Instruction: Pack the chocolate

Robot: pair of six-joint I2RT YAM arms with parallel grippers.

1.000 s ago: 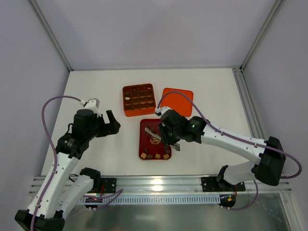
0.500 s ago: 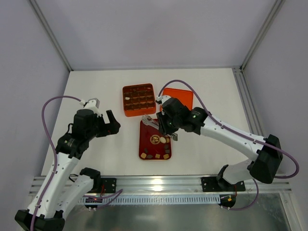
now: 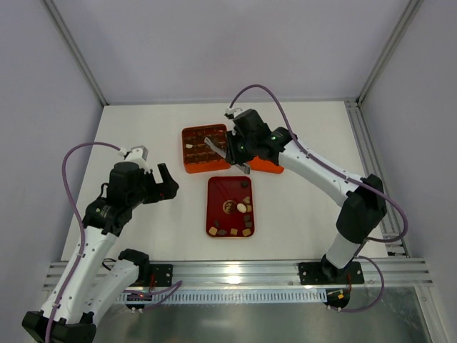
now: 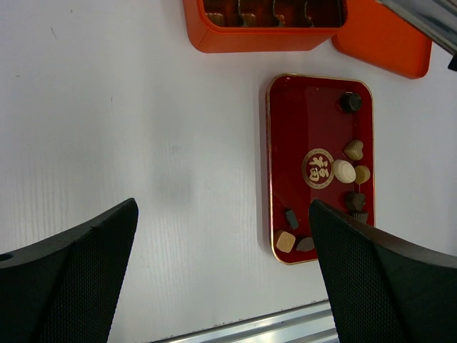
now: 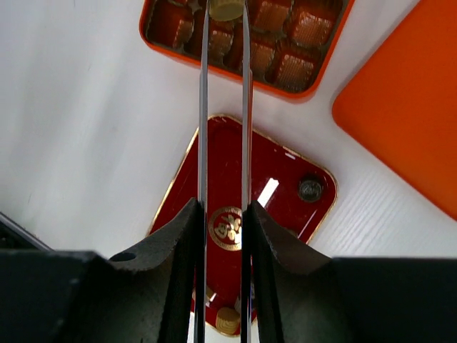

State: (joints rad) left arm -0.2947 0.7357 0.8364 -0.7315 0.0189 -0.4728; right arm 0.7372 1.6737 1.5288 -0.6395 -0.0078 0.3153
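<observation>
Change: right gripper (image 5: 224, 28) has left the red tray (image 3: 218, 189) and swung out to its 12 o'clock, above the orange box (image 3: 202, 168); left arm unchanged.
Right claw: long thin fingers pressed onto a round tan chocolate (image 5: 227, 9), pinched at the very tips.
Left claw: left gripper (image 4: 223, 207) spread wide, holding nothing, over the table (image 3: 143, 136) at the tray's 9 o'clock.
Chocolate, held: above the box's grid; the exact cell under it cannot be told.
Chocolate, loose: remaining pieces (image 4: 344, 171) lie along the tray's right side and near edge.
Chocolate, packed: one pale piece (image 3: 189, 145) sits in a left-hand cell; most cells look unfilled.
Lid: orange lid (image 5: 407, 107) lies flat at the tray's 1 o'clock, just beside the box.
Step in hand: judged to be the carry-and-place leg of one piece, early in the packing.
Next move calls for: lining the tips up over a vacant cell and lowering between the dividers. The fingers should then part only slightly, so the piece drops flat, before returning for another.
</observation>
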